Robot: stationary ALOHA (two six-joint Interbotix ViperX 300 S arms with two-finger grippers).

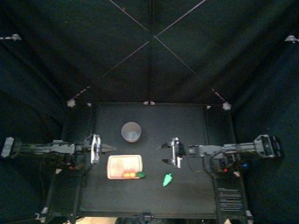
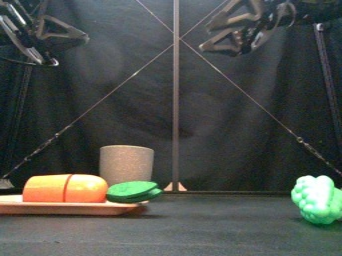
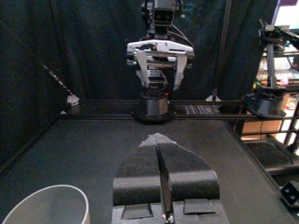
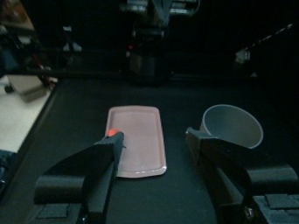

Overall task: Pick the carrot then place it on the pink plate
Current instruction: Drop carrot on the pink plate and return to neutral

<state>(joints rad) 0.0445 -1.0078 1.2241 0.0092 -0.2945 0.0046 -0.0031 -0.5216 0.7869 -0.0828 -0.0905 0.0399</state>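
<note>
An orange carrot (image 2: 64, 188) with a green leaf end (image 2: 134, 190) lies on the flat pink plate (image 2: 40, 208) at the table's left front. In the top view the carrot (image 1: 121, 173) sits on the near end of the plate (image 1: 124, 159). My left gripper (image 1: 93, 149) hangs high at the plate's left, jaws shut and empty (image 3: 162, 149). Held high right of the plate, my right gripper (image 1: 176, 150) is open with nothing between its jaws. In the right wrist view (image 4: 155, 140) the plate (image 4: 140, 131) shows between them, and a bit of the carrot (image 4: 112, 133) peeks past one jaw.
A tall grey speckled cup (image 1: 131, 131) stands just behind the plate, also seen in the front view (image 2: 127, 162). A green bumpy toy (image 1: 167, 180) lies on the table right of the plate, near the front edge (image 2: 317, 198).
</note>
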